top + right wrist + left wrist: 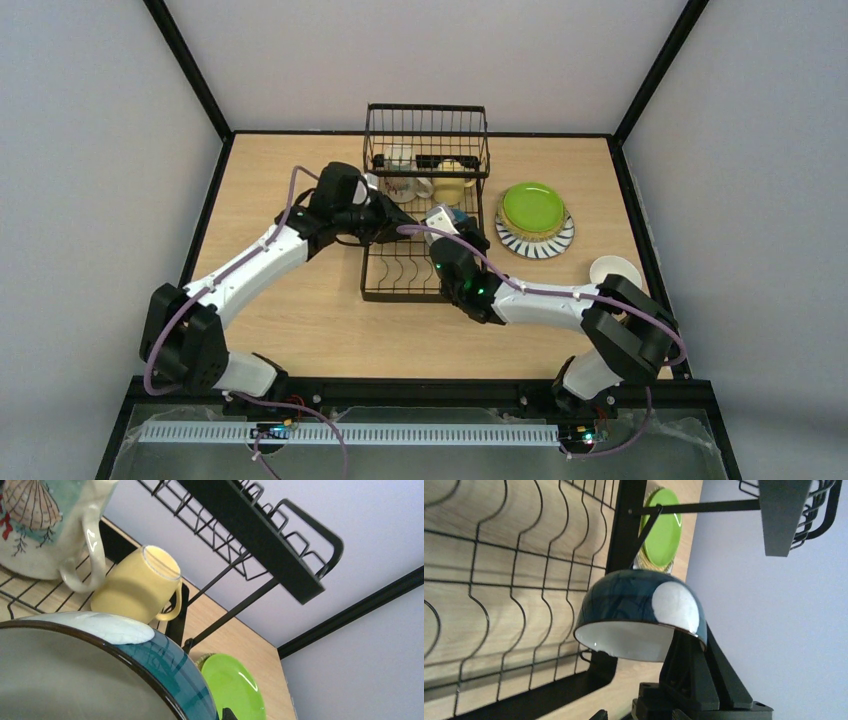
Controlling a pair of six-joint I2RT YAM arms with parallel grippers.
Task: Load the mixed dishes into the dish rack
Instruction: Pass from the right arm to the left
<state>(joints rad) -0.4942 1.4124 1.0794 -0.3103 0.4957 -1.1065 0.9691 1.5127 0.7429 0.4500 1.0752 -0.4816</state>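
Note:
The black wire dish rack (400, 275) stands mid-table. Its lower rack holds a white printed mug (400, 186) and a pale yellow mug (452, 184). My right gripper (452, 236) is shut on the rim of the blue-patterned bowl (446, 217), holding it tilted above the rack's plate dividers. My left gripper (398, 224) hangs just left of that bowl, jaws wide apart. In the left wrist view the blue bowl (639, 615) hangs mouth down, with my right gripper's fingers on its rim. The lime green plate (532, 207) tops a stack on the striped-rim plate (536, 243).
The plate stack lies on the table just right of the rack. A white round dish (615, 271) sits near the table's right edge, beside my right arm's elbow. Black frame posts and grey walls close in the table on three sides.

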